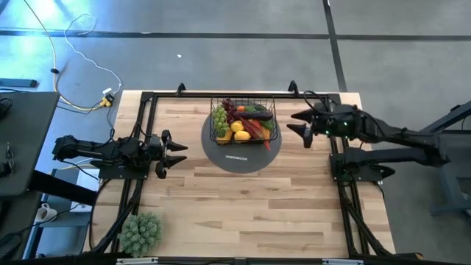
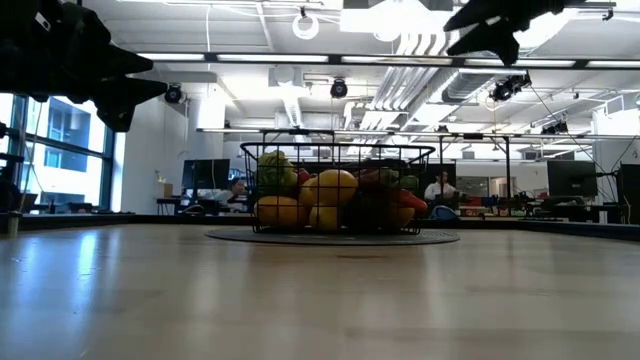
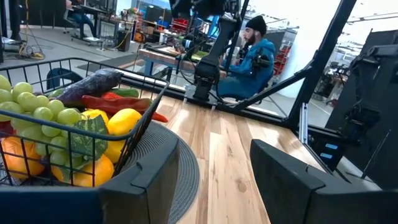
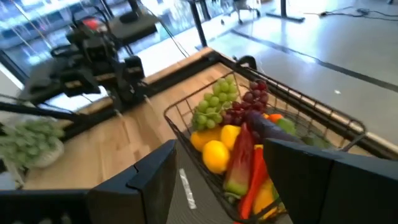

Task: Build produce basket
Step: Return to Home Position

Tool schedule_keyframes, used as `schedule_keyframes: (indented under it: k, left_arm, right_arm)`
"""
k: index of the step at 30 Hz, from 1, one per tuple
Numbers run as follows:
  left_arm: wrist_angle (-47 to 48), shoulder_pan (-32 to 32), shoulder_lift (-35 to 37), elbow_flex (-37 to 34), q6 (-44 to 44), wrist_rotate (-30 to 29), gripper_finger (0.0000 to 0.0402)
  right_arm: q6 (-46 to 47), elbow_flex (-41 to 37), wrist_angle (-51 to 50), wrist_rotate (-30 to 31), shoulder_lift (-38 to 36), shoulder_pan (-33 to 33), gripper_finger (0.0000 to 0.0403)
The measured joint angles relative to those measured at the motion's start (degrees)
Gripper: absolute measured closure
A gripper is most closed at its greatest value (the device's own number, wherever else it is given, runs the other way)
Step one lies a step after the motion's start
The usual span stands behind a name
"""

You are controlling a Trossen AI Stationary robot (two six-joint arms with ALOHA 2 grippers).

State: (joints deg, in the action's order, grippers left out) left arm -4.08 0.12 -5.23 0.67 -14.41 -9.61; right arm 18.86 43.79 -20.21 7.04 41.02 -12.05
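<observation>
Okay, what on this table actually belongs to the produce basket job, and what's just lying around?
Job: black wire basket; in it green grapes, purple grapes, lemons, red chili, eggplant; left gripper and right gripper, both open, either side of it.
Lying about: grey disc under the basket; small white strip on the disc; green shrub-like clump at the table corner.

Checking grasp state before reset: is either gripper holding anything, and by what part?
Nothing is held. The left gripper and the right gripper are both open and empty, each clear of the basket.
</observation>
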Motion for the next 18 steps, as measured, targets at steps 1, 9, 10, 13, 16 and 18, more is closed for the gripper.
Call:
schedule_keyframes:
  k: [1,9,10,13,16,18]
  left_arm:
    - [0.0,0.0,0.0,0.0,0.0,0.0,0.0213]
    - [0.0,0.0,0.0,0.0,0.0,0.0,0.0213]
    - [0.0,0.0,0.0,0.0,0.0,0.0,0.0213]
    - [0.0,0.0,0.0,0.0,0.0,0.0,0.0213]
    - [0.0,0.0,0.0,0.0,0.0,0.0,0.0213]
    - [0.0,0.0,0.0,0.0,0.0,0.0,0.0213]
  right_arm:
    - [0.6,-2.0,1.6,-0.1,-1.5,0.1,0.0183]
    - [0.6,-16.1,13.3,-0.2,-11.6,2.2,0.0183]
    - [0.8,-17.6,14.4,-0.2,-12.9,2.1,0.0183]
    - [2.2,-21.3,16.3,-0.1,-16.6,2.2,0.0183]
    - [3.0,-24.0,16.3,-0.1,-20.1,2.5,0.0183]
    - [3.4,-25.8,16.4,-0.1,-22.6,2.7,0.0183]
